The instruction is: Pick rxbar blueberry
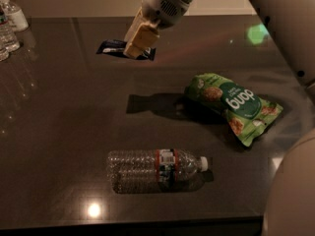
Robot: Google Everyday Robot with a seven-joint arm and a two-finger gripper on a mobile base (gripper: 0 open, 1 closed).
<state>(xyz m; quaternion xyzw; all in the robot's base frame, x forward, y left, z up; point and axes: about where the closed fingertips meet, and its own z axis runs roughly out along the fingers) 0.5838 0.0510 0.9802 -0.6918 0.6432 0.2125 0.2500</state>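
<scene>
Nearest the table's front edge, a clear plastic water bottle point(156, 168) lies on its side on the dark table point(59, 132), cap pointing right, apart from everything else and out of the arm's way. Beyond it to the right, a green snack bag point(234, 104) lies flat and crumpled, untouched. Just left of the bag is a broad dark shadow point(147, 103), set well toward the viewer from the thing that casts it, which suggests that thing hangs above the surface.

Farther back, the gripper point(137, 47) is closed on the rxbar blueberry point(114, 47). Its tan fingers pinch the right part of the small navy wrapper, while the left end, with its white print, sticks out sideways and roughly level. The bar appears to be clear of the table, so the pick looks all but done.

The white arm point(167, 1) reaches in from the upper right and slopes down and left, with the wrist angled so the fingers point down toward the table. At the far left edge stand a few upright bottles point(11, 21), well apart from the action.
</scene>
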